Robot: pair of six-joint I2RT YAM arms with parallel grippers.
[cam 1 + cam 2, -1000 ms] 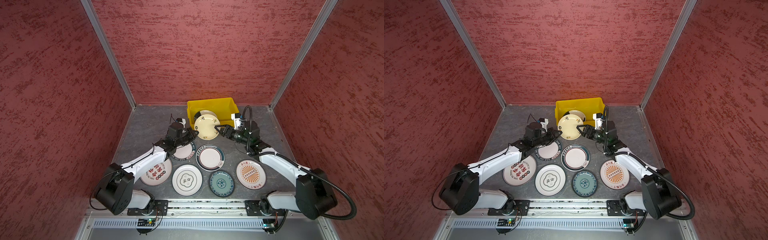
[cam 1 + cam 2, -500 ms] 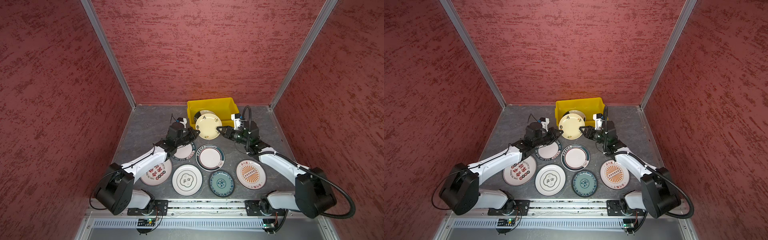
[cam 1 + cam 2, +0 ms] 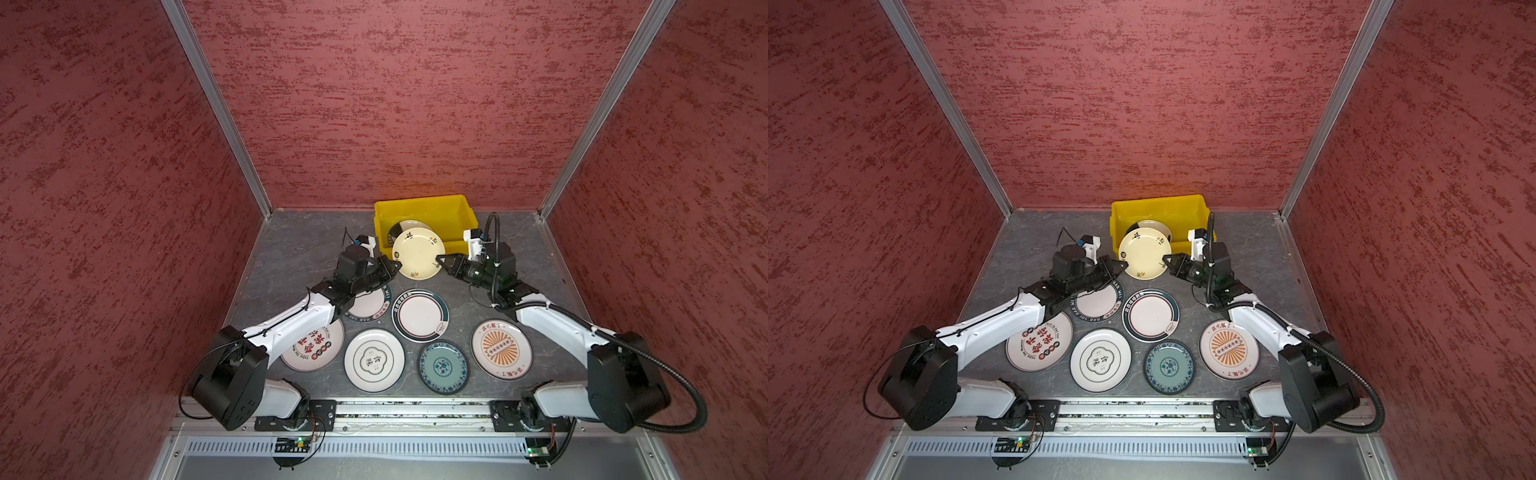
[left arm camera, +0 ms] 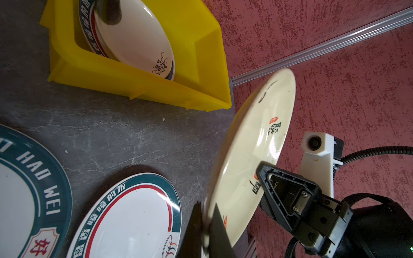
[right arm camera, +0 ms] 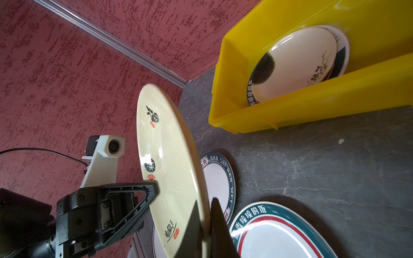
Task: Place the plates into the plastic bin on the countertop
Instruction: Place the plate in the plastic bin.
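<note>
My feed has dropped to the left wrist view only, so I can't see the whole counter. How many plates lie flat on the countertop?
Observer: Six. Your view misses the teal plate and the sunburst plate, both in the row nearest the arms' bases.
Operator: And the right arm's grip?
Observer: The right wrist view shows the right gripper shut, with its fingers on both faces of the rim of the cream plate.
</note>
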